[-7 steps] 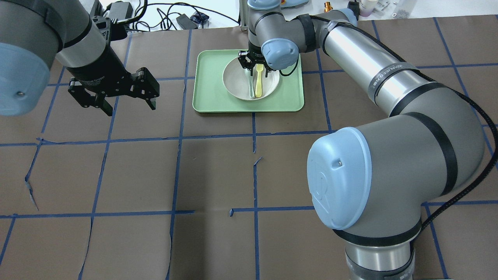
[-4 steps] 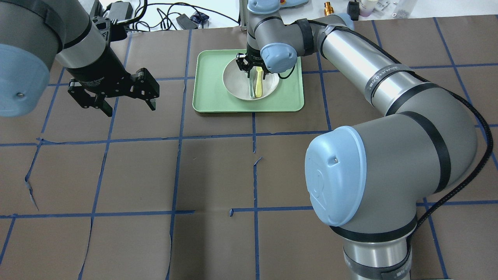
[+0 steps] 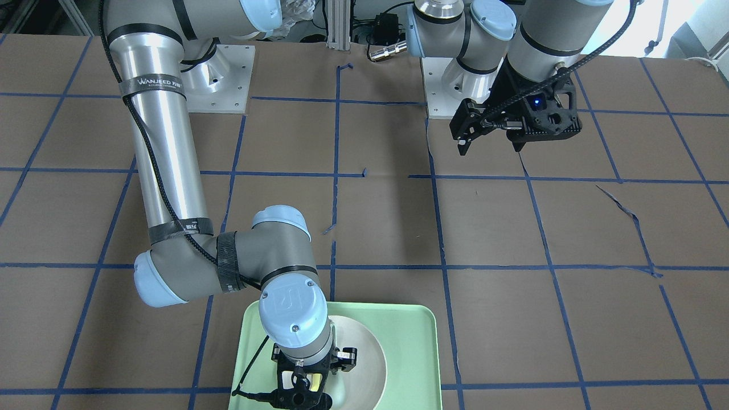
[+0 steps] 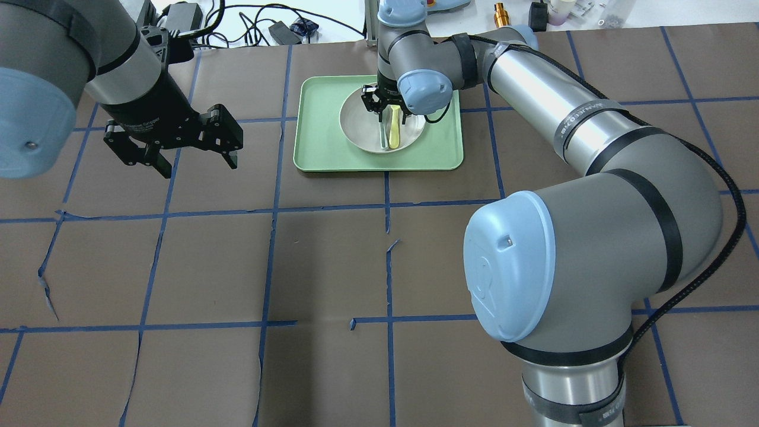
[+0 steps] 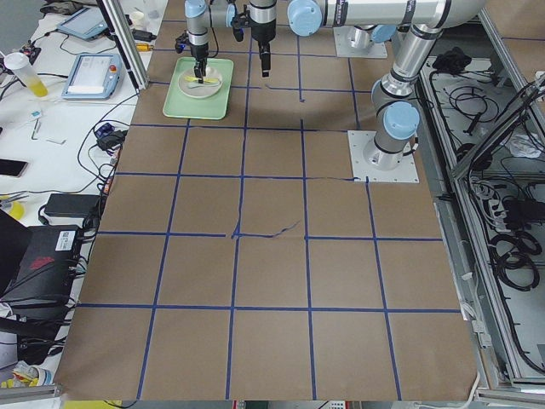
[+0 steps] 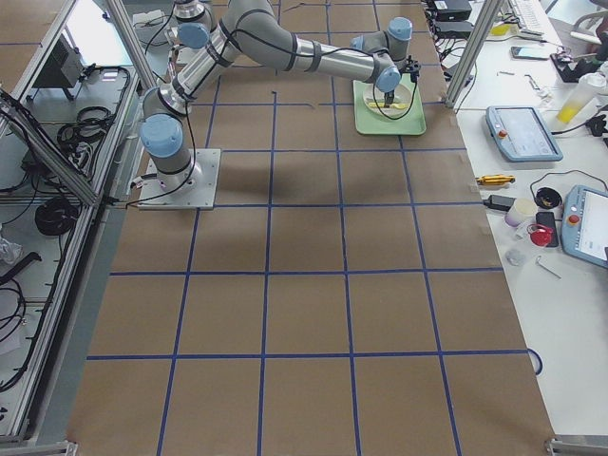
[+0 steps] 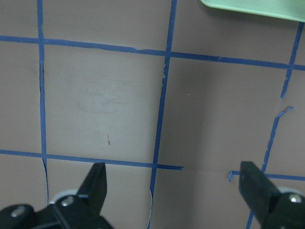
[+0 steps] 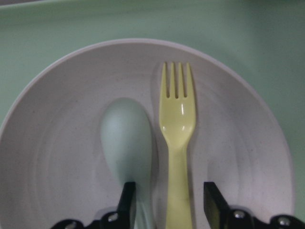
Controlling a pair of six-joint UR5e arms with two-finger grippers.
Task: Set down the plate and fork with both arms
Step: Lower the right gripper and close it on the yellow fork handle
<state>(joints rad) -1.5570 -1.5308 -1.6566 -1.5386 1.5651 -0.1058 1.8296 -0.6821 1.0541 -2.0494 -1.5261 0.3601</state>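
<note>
Near edge, operators' side: pale green tray (image 4: 317,145) flat on the brown-papered table (image 4: 326,267); blue tape grid (image 4: 273,209) runs across the paper
plate (image 8: 57,162): off-white, sits flat inside the tray; partly hidden under the right wrist in both room views
fork (image 8: 177,124): yellow, lies in the plate; tines point away from the pincer; handle runs back between its fingers
spoon (image 8: 126,138): grey-green, also in the plate; just beside the fork and parallel to it
right gripper (image 8: 169,202): low over the plate, pointing down; fingers (image 8: 213,202) parted at a moderate gap, straddling the fork handle; neither one visibly touches it, so nothing is held; spoon handle runs right by the other finger, can't tell whether inside the gap or under it
right arm (image 4: 593,118): stretched across the table from base to tray
left gripper (image 7: 174,188): far side, close to the robot bases; hovers above bare paper, well apart from the tray; spread wide, nothing between the fingers; blue light (image 3: 535,102) on its body; tray corner just shows at the edge of its wrist camera
</note>
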